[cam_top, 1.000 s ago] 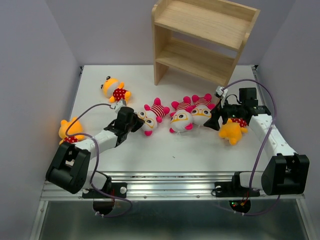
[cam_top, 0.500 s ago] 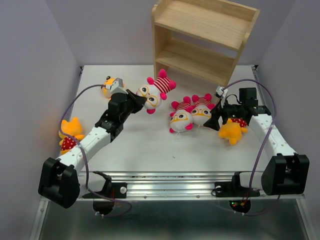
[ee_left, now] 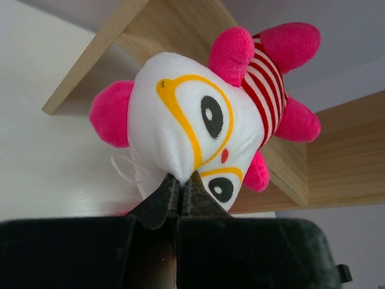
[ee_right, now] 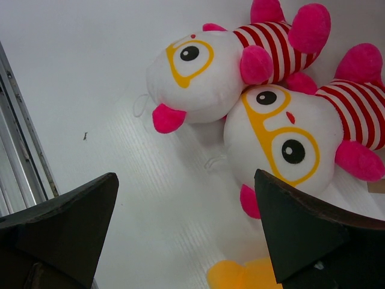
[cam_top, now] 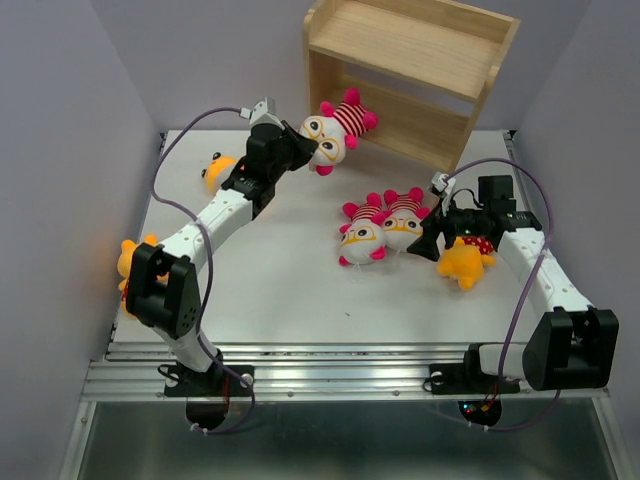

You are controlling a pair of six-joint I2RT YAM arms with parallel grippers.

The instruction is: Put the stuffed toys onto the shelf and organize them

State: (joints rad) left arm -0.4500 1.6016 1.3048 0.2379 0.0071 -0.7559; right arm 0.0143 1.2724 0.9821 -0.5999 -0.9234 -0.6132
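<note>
While my right claw [cam_top: 432,243] hung spread wide and empty low over the white table [cam_top: 300,300], the right-hand orange toy [cam_top: 463,266], its body red with white dots, lay partly under that wrist at the near right. Over at the table's left side, the left-edge orange toy [cam_top: 128,256] sat half hidden behind my left arm [cam_top: 200,235]. Just ahead of my right fingertips [ee_right: 78,211], two more stuffed toys lay on the table, heads toward me and pressed against each other: the left striped toy [cam_top: 362,237] and the right striped toy [cam_top: 404,224], both white-faced with pink ears and red-and-white bodies. Farther back on the left, the far orange toy [cam_top: 216,170] lay partly behind my left arm. Beyond it my left claw [ee_left: 179,189] was clenched on the held striped toy [ee_left: 192,120], pinching the lower edge of its white head and holding it clear of the table, pink feet toward the shelf [cam_top: 410,45]. That light wooden shelf stood at the far end, and the held striped toy hung close in front of its lower tier; whether it touched the wood I could not tell.
</note>
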